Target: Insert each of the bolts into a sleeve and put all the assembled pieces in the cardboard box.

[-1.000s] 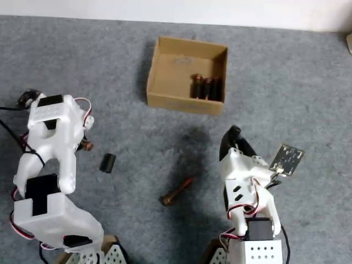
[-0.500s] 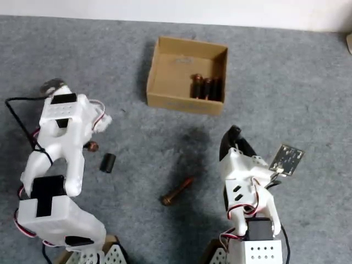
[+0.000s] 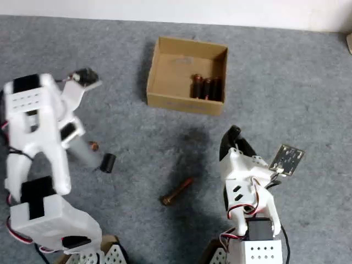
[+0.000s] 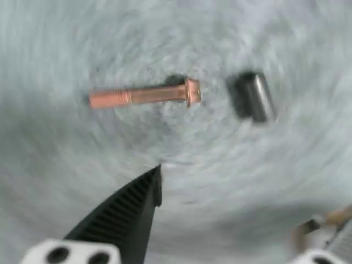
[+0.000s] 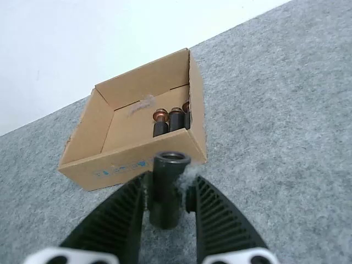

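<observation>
Two arms stand side by side on the grey felt counter (image 3: 308, 99). Closest to me, on the right, the right pincer (image 5: 168, 190) is closed around a black sleeve (image 5: 170, 162). It holds the sleeve upright between both ribbed fingers (image 5: 115, 220), with the open bore facing up, and is raised a little off the felt.

Just left of that arm a copper bolt (image 3: 176, 191) lies loose on the felt at a slant, well apart from everything else.

Farther left is the left arm (image 3: 38, 121). Its left pincer (image 3: 85, 153) is spread wide with nothing in it, and one black finger (image 4: 129, 214) hangs above the felt. Beneath it lie a second bolt (image 4: 143, 96) and a second sleeve (image 4: 253, 98), both on their sides. The bolt's flanged head points toward the sleeve, and a small gap separates them. From overhead the arm covers the bolt's shank, leaving its head (image 3: 94, 146) peeking out beside the sleeve.

Beyond both arms sits the open cardboard box (image 3: 165, 102). Three assembled pieces (image 3: 206, 87), dark sleeves with copper heads, lie side by side against its right-hand wall. Behind the box a white wall (image 5: 66, 44) meets the edge of the felt.
</observation>
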### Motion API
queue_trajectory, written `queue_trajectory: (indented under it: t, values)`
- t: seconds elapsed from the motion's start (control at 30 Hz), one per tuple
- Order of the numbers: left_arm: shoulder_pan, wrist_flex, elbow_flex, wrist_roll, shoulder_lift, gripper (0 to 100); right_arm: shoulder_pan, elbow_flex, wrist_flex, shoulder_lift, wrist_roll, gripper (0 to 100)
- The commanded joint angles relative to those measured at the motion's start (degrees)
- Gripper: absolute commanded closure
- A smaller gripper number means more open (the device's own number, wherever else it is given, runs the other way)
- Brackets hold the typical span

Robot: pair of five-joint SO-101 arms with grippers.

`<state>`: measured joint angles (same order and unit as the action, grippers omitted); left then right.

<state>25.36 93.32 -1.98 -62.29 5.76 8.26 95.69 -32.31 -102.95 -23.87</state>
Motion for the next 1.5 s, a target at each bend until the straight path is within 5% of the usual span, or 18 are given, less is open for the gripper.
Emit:
queue_trajectory:
  t: [0.0,0.13,0.5,0.7,0.8,1.0,1.17,1.47]
  values:
    - [5.93,-6.24,1.36,-30.86,-2.24,52,-0.40,1.19,2.24,-0.31,0.88,99.5]
    - [6.11,-18.99,-3.21,-34.81,-2.24,52,-0.40,1.19,2.24,-0.31,0.88,99.5]
    - [0.84,-68.75,-23.69,-10.55,-2.86,52,-0.31,1.19,2.24,-0.31,0.88,99.5]
    - [0.57,-47.74,-23.69,-39.38,-2.33,52,-0.31,1.19,2.24,-0.31,0.88,99.5]
    - [0.66,-41.93,-22.90,-47.21,-2.33,52,-0.31,1.19,2.24,-0.31,0.88,99.5]
    - [-1.63,-35.16,-22.90,-49.85,-2.33,52,-0.31,1.19,2.24,-0.31,0.88,99.5]
    - [-1.36,-30.33,-23.34,-61.54,-2.24,52,-0.31,1.19,2.24,-0.31,0.88,99.4]
    - [-2.86,-29.98,-19.47,-62.07,5.41,52,-0.31,1.19,2.24,-0.31,0.88,99.4]
